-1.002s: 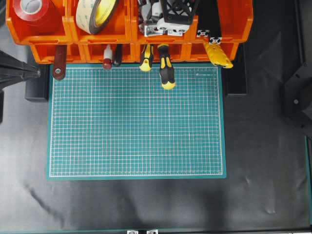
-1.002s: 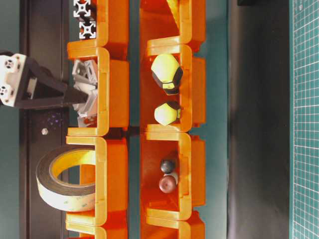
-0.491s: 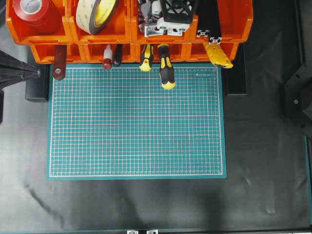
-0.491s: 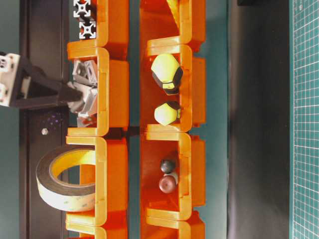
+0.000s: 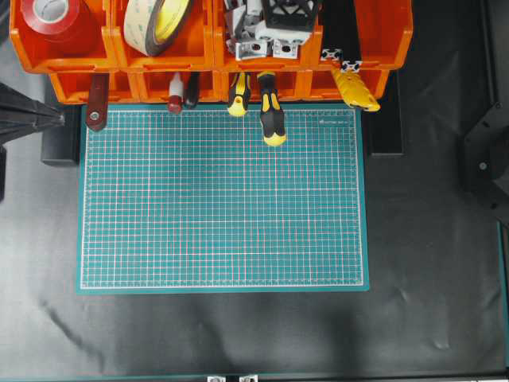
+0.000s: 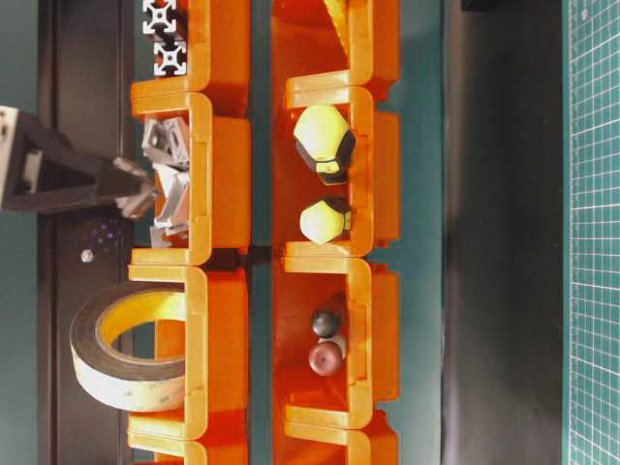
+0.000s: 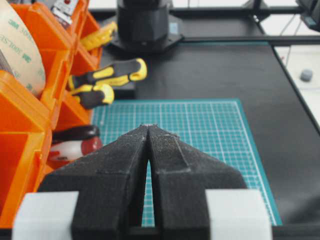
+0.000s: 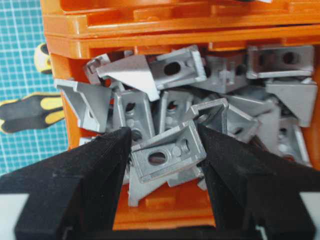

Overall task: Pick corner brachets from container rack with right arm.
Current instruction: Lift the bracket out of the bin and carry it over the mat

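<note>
The orange container rack [image 5: 119, 57] runs along the far edge, two tiers of bins. One upper bin holds a pile of silver-grey corner brachets [image 8: 225, 100], also visible from overhead [image 5: 256, 48] and from table level [image 6: 174, 184]. My right gripper [image 8: 162, 137] hangs over that bin [image 5: 282, 17], shut on one corner brachet [image 8: 167, 150], its black fingers pressing both ends of the piece. From table level the fingertips [image 6: 136, 189] sit just above the bin's rim. My left gripper [image 7: 149, 127] rests at the left edge [image 5: 57, 118], shut and empty.
A green cutting mat [image 5: 223, 199] covers the middle of the black table. Yellow-black screwdrivers [image 5: 270, 115] stick out of the lower bins over the mat. Rolls of tape [image 5: 159, 20] and red tape [image 5: 52, 16] fill the left bins; black slotted bars [image 5: 342, 57] sit right of the brackets.
My right gripper has risen slightly over the bracket bin, still shut on one bracket; the pile has shifted slightly. The left arm has not moved.
</note>
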